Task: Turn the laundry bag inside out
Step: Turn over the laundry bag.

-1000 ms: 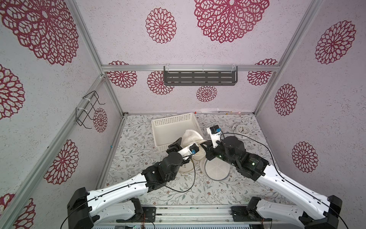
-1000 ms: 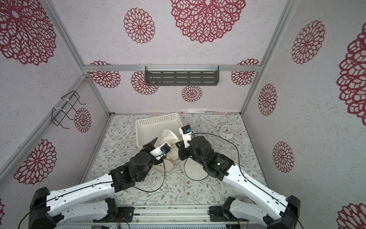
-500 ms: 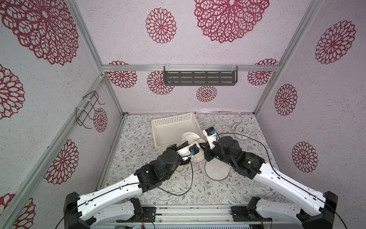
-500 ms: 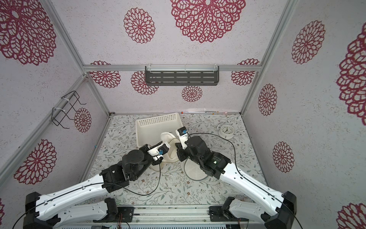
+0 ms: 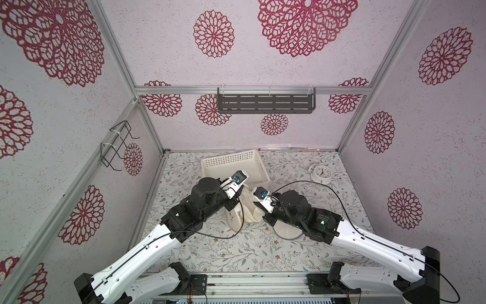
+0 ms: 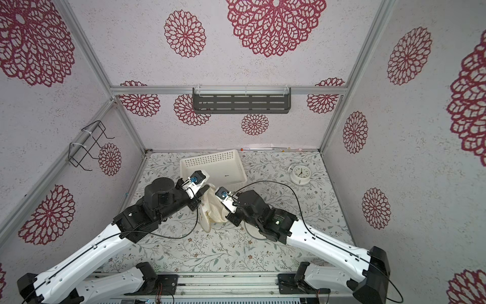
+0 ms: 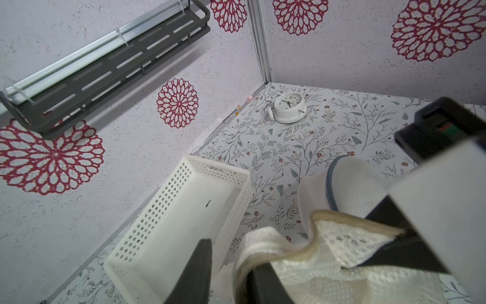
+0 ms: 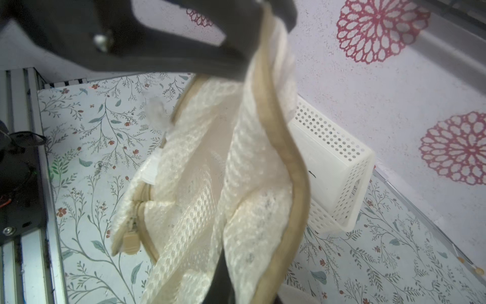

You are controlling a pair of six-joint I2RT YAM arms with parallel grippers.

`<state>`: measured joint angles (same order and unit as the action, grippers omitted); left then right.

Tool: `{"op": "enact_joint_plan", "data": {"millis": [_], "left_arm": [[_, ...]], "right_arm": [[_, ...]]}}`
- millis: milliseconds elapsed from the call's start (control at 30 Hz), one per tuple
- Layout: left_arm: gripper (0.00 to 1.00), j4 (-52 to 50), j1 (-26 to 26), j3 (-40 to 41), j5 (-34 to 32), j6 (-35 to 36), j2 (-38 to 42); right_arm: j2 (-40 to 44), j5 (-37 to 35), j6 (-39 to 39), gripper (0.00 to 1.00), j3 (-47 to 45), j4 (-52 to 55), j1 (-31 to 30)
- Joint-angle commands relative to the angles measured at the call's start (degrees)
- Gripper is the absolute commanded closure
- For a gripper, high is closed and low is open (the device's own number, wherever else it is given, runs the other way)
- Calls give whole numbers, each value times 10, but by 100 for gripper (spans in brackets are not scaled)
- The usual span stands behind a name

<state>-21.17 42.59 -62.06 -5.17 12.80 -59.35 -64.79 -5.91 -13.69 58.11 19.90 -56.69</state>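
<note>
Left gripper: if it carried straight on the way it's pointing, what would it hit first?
Probably the white basket: the left gripper points at its near side wall, close ahead. The rim of the laundry bag drapes over one finger, beside that line. Depth is uncertain.

left arm (image 5: 147,252): white shell links, black joint housings, black base | right arm (image 5: 368,242): same finish, small green light (image 5: 321,222) on black elbow housing | wrist cameras (image 5: 238,177): white casings, blue lenses | cables (image 5: 315,184): thin, black, one per arm

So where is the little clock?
In both top views the white alarm clock sits near the back right corner, to the right of the white basket.
</note>
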Motion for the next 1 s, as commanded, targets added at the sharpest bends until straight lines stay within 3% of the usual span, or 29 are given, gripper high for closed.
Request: {"op": "enact_joint_plan", "data": {"millis": [0,233,367,567,833,967], "left_arm": [[65,25,-39,-22,31,-21,-16],[56,14,-92,20,113,-42,-44],[33,34,-122,53,175,-63,-46],[20,48,-163,78,279,-72,-70],[16,106,-192,137,334,-90,-60],[15,133,-202,164,351,-98,-50]], "right_arm": [[41,30,-69,100,-23,31,-9],[138,90,-111,100,-81,-36,-9],[190,130,-123,100,-113,-66,-6],[205,204,-109,100,-111,-73,7],[255,224,-4,100,-150,-194,71],[266,279,54,100,-155,-230,119]]}}
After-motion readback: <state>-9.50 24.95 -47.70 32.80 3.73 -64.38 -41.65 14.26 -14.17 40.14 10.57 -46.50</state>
